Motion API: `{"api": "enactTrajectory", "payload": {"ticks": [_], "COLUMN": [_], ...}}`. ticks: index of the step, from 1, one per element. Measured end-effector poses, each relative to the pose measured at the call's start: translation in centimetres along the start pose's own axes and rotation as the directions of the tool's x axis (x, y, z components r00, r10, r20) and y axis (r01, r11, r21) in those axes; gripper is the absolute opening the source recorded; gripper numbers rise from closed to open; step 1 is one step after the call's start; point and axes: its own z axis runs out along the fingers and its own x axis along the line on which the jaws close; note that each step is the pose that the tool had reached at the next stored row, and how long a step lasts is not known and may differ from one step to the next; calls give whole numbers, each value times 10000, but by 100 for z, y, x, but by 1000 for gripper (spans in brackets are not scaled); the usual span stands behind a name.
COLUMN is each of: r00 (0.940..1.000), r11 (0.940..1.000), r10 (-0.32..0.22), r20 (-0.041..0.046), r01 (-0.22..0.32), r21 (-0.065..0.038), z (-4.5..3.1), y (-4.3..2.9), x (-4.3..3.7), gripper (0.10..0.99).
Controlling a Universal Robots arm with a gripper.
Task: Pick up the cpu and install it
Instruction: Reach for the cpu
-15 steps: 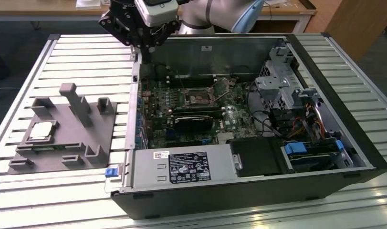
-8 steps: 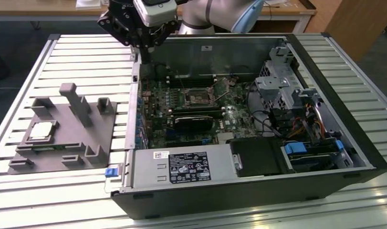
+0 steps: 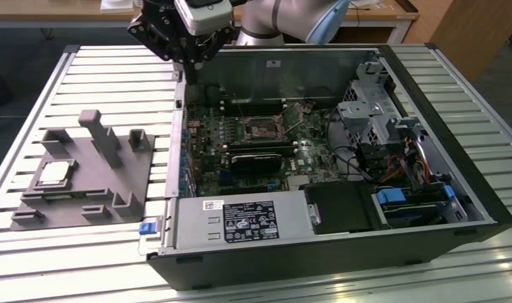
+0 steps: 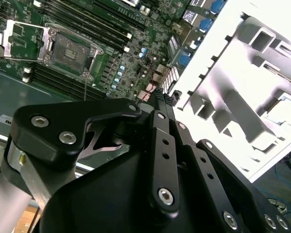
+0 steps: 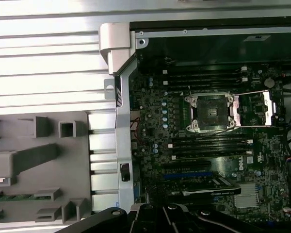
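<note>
Firstly, table: pale slatted top running across the whole exterior view, carrying everything else.
Fixture plate: grey moulded plate with upright posts and pockets, lying at the exterior view's left, in the lower half of the frame, just beside the computer case. It also shows in the first wrist view and, washed out by glare, in the second wrist view.
Cpu: small flat square with a silver top, lying flat in a pocket on the left part of the fixture plate, well apart from the gripper.
Gripper: black, hanging in the upper left-centre of the exterior view, over the left wall of the case. Its two fingers are pressed together with nothing between them; the second wrist view shows the tips meeting.
Computer case: black tower lying on its side with the side panel off, filling the centre and right of the exterior view.
Motherboard: green board on the case floor, left of centre inside the case.
Socket: dark square on the motherboard, unfilled, with its metal frame swung open beside it, seen in both wrist views.
Black card: rectangular, plugged in just in front of the socket.
Power supply: grey box with a label, at the near edge of the case.
Drive cage: bare metal bracket at the exterior view's right, with cables below it.
</note>
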Motion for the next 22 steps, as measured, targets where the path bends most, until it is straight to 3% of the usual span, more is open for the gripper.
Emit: {"api": "enactTrajectory", "payload": {"ticks": [22], "r00": [10000], "r11": [10000], "r10": [0], "r20": [0], "r01": [0], "r21": [0], "z": [-1], "y": [-4], "x": [52], "gripper": [106]}}
